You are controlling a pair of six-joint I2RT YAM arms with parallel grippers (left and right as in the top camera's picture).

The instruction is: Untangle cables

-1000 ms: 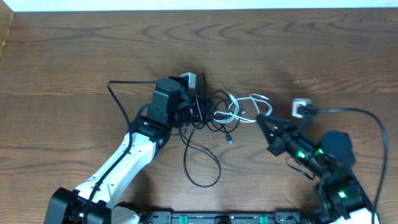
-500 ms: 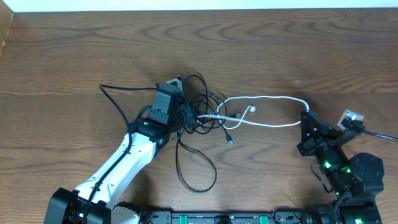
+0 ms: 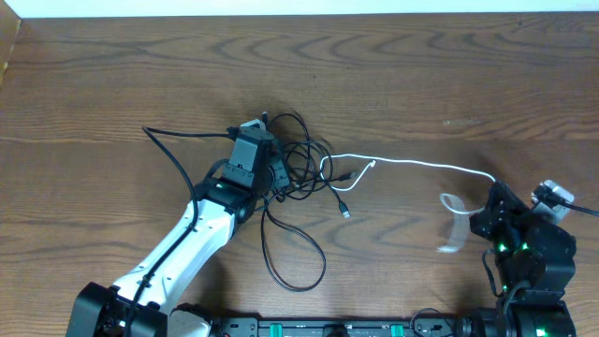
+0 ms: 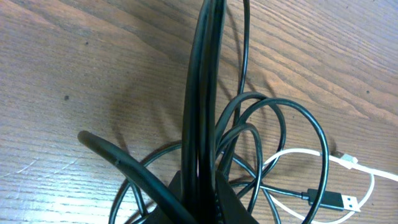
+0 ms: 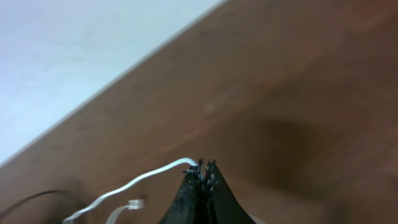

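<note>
Squeezing the black cables (image 3: 301,150) tight in the left hand (image 3: 273,176), in the middle of the worktop (image 3: 112,84). Pinching the white cable (image 3: 421,164) partway along in the clenched right hand (image 3: 493,201), holding it stretched from that black heap to the far right.

No word, label, brand, number or sign can be read anywhere, neither on the wooden desk (image 3: 94,75) nor on the black cables (image 4: 205,93) or the white cable (image 3: 426,165), though the small USB plug (image 4: 341,200) may bear a mark too tiny to tell.
</note>
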